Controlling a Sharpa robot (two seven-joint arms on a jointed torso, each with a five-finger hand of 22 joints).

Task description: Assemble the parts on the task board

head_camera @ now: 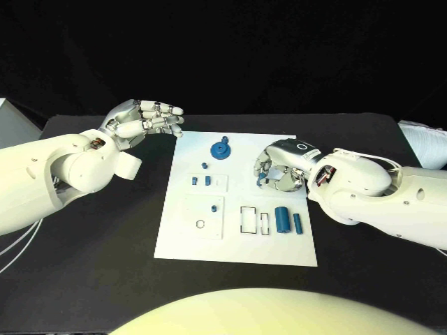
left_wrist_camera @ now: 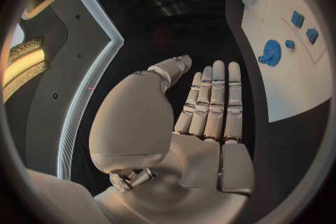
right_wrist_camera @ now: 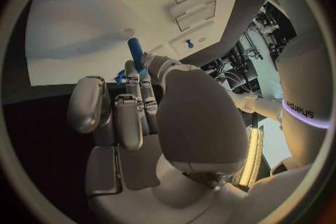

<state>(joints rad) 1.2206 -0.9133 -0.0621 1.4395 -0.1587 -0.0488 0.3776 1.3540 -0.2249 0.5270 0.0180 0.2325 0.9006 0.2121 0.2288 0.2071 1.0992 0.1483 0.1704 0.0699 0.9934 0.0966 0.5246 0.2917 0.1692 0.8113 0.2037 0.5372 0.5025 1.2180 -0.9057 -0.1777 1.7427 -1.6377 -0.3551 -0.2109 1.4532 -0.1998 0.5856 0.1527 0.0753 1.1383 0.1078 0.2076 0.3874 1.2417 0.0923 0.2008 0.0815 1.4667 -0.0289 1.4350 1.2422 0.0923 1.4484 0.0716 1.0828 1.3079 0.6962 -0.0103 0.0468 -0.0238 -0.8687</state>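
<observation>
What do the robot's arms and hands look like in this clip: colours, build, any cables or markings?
Both arms are bulky, rounded, glossy white shells. The left hand and right hand are silver metal with segmented fingers. Thin white cables trail under the left arm. The right arm has small dark screw points, and its wrist view shows a purple-lit ring and grey lettering.

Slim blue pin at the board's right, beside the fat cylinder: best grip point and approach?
Judging from the head view, pinch the slim blue pin at mid-length, across its narrow width, coming from above. It lies flat on the task board, long axis running toward and away from the robot, with the fat cylinder close alongside, so fingertips suit better than a wrap. The right hand is nearer.
</observation>
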